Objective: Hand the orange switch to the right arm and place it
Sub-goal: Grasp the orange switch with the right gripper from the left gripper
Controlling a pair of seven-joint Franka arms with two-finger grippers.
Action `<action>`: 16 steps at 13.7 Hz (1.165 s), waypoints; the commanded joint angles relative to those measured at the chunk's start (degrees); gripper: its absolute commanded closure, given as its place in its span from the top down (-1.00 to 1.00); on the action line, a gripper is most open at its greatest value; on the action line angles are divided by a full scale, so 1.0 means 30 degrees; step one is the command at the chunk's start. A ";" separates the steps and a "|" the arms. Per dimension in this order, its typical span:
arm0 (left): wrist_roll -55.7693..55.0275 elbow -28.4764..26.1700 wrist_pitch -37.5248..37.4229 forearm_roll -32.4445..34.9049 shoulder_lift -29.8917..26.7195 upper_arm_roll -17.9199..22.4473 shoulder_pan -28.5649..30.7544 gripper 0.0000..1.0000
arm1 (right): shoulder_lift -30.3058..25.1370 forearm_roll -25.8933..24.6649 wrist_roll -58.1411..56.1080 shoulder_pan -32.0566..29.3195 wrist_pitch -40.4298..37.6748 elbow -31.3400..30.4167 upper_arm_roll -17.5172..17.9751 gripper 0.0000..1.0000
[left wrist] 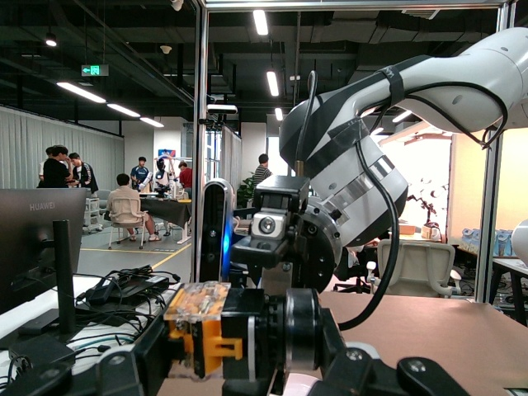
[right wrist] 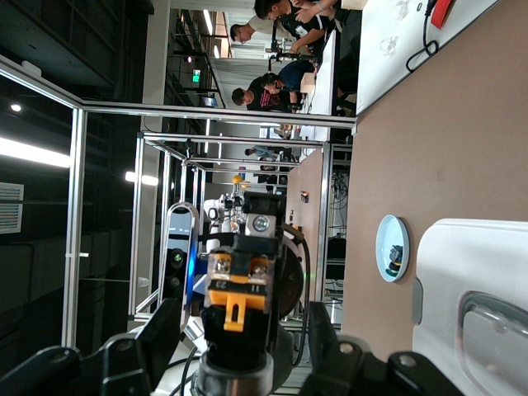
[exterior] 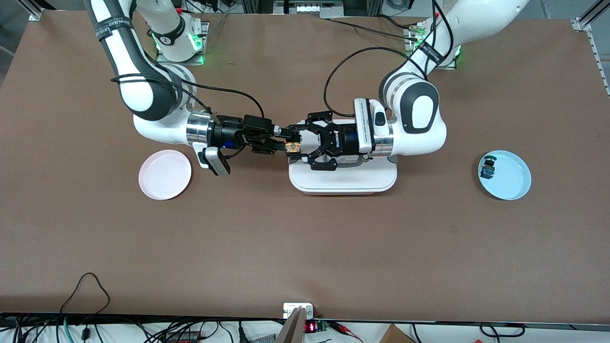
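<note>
Front view: showed both grippers meeting tip to tip in the air over the edge of the white tray (exterior: 343, 183) toward the right arm's end of the table. Found the orange switch (exterior: 292, 146) right between them, up off the table. Had the left gripper (exterior: 299, 142), the cage-like claw, pinching the switch. Had the right gripper (exterior: 286, 139) reaching in with its slim black fingers set apart on either side of the same piece. Also took in a pink plate (exterior: 165, 174) toward the right arm's end of the table and a blue plate (exterior: 512, 183) toward the left arm's end. Carried a small blue-and-green switch (exterior: 487, 166) on that blue plate, near its rim.

Left wrist view: caught the orange switch (left wrist: 198, 330) low and close, orange parts and a clear top facing out. Showed the left gripper (left wrist: 239, 351) clamped on it, with dark fingers (left wrist: 124, 363) pressed against its ends. Filled the space above with the right arm (left wrist: 355, 165), pointed straight at the lens.

Right wrist view: placed the orange switch (right wrist: 239, 289) dead centre inside the right gripper (right wrist: 239, 334). Left a visible gap between the switch and the fingers (right wrist: 161, 334) on each side, so spread, not gripping. Showed the white tray (right wrist: 470, 247) and the blue plate (right wrist: 393, 247) on the brown table.
</note>
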 commanded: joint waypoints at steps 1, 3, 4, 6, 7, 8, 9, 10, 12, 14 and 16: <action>0.0494 -0.0378 0.0247 -0.0791 -0.0443 -0.0035 -0.0060 -1.00 | 0.0171 0.0409 -0.0018 0.0336 0.0457 0.0534 -0.0086 0.21; 0.0465 -0.0378 0.0247 -0.0791 -0.0443 -0.0035 -0.0060 -1.00 | 0.0287 0.0497 -0.0047 0.0336 0.0428 0.0592 -0.0086 -0.30; 0.0465 -0.0378 0.0247 -0.0791 -0.0443 -0.0035 -0.0060 -1.00 | 0.0317 0.0497 -0.0076 0.0336 0.0428 0.0622 -0.0086 -0.60; 0.0465 -0.0378 0.0247 -0.0791 -0.0443 -0.0035 -0.0060 -1.00 | 0.0347 0.0497 -0.0076 0.0307 0.0428 0.0622 -0.0086 -1.00; 0.0465 -0.0378 0.0247 -0.0791 -0.0443 -0.0035 -0.0060 -1.00 | 0.0347 0.0497 -0.0076 0.0307 0.0428 0.0622 -0.0115 -1.00; 0.0465 -0.0378 0.0247 -0.0791 -0.0443 -0.0035 -0.0060 -0.99 | 0.0376 0.0497 -0.0076 0.0307 0.0399 0.0622 -0.0087 -1.00; 0.0436 -0.0378 0.0247 -0.0791 -0.0443 -0.0035 -0.0031 -0.92 | 0.0405 0.0497 -0.0047 0.0307 0.0398 0.0622 -0.0086 -1.00; 0.0465 -0.0407 0.0247 -0.0791 -0.0443 -0.0035 -0.0030 -0.51 | 0.0406 0.0497 -0.0047 0.0278 0.0340 0.0622 -0.0086 -1.00; 0.0407 -0.0378 0.0247 -0.0791 -0.0530 -0.0035 -0.0030 1.00 | 0.0406 0.0497 -0.0018 0.0248 0.0252 0.0622 -0.0086 -1.00; 0.0319 -0.0378 0.0247 -0.0791 -0.0530 -0.0035 -0.0001 1.00 | 0.0406 0.0497 -0.0018 0.0219 0.0223 0.0651 -0.0086 -1.00; 0.0201 -0.0378 0.0218 -0.0791 -0.0530 -0.0035 0.0057 1.00 | 0.0406 0.0468 0.0186 0.0044 0.0193 0.0768 -0.0145 -1.00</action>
